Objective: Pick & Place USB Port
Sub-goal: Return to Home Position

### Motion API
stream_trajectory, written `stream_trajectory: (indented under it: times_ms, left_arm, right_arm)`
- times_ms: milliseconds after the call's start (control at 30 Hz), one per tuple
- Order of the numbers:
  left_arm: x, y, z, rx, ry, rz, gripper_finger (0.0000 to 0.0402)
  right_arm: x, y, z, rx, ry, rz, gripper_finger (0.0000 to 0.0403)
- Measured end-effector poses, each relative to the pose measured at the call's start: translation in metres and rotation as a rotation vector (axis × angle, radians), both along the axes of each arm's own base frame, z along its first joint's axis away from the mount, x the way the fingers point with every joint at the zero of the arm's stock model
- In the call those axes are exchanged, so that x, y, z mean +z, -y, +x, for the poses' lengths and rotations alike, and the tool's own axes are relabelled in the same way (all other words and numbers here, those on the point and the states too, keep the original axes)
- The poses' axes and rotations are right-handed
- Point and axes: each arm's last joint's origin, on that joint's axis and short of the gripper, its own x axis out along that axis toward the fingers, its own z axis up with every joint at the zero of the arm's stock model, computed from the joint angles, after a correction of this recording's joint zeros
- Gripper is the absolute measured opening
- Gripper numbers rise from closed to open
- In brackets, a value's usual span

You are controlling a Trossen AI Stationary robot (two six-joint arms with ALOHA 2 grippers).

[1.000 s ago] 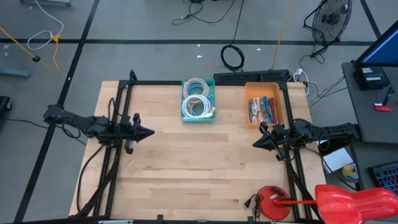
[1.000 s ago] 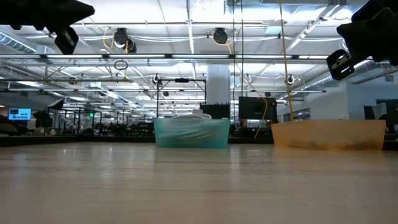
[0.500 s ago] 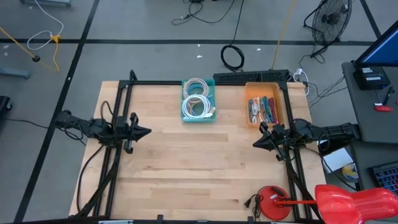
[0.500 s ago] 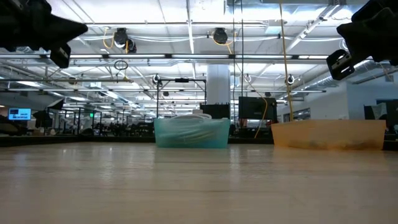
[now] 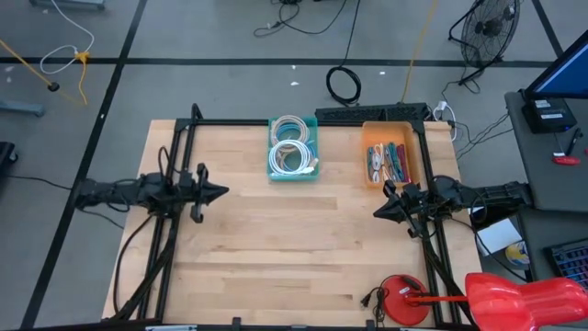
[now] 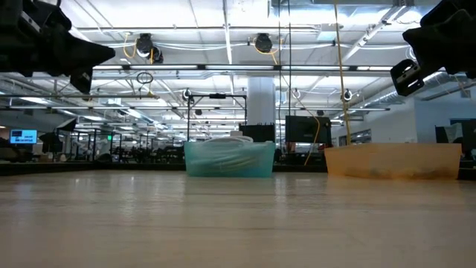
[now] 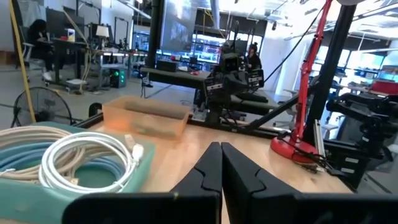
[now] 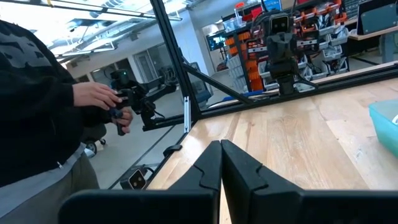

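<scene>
Now lower the left pincer (image 5: 219, 194), fingers together and empty, slowly and level above the bench (image 5: 294, 239) to mirror the right pincer (image 5: 377, 212), likewise together and empty, steering clear of the green bin (image 5: 294, 176) with the white cables (image 5: 292, 156) and the orange bin (image 5: 390, 127) near it.

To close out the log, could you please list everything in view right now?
Light wooden table: one, tan, centre.
Translucent teal bin: one, teal, table's far edge, middle.
Coiled white cables: several, white, inside teal bin.
Orange plastic bin: one, orange, table's far right.
Loose coloured cables: several, mixed, inside orange bin.
Red desk lamp: one, red, near right corner.
Person in dark sleeve: one, beyond table.
Left gripper: dark, shut, over left edge.
Right gripper: dark, shut, over right edge.
</scene>
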Motion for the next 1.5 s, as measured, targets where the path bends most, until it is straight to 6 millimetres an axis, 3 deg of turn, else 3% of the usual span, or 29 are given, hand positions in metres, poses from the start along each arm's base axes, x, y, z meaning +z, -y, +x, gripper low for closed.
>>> stream_trajectory:
  times_ms: [367,967,1233,1500]
  left_arm:
    - [-0.001,-0.015,0.0,-0.017,-0.002,-0.067,0.0]
    - [-0.007,-0.014,0.0,0.011,-0.075,-0.079,0.0002]
    - [-0.009,-0.016,0.001,0.088,-0.129,0.193,0.0003]
    - [-0.01,-0.017,0.002,0.089,-0.143,0.187,0.0005]
  right_arm:
    - [0.0,0.0,0.0,0.0,0.0,0.0,0.0]
    - [0.0,0.0,0.0,0.0,0.0,0.0,0.0]
    - [0.0,0.0,0.0,0.0,0.0,0.0,0.0]
    - [0.0,0.0,0.0,0.0,0.001,0.0,0.0]
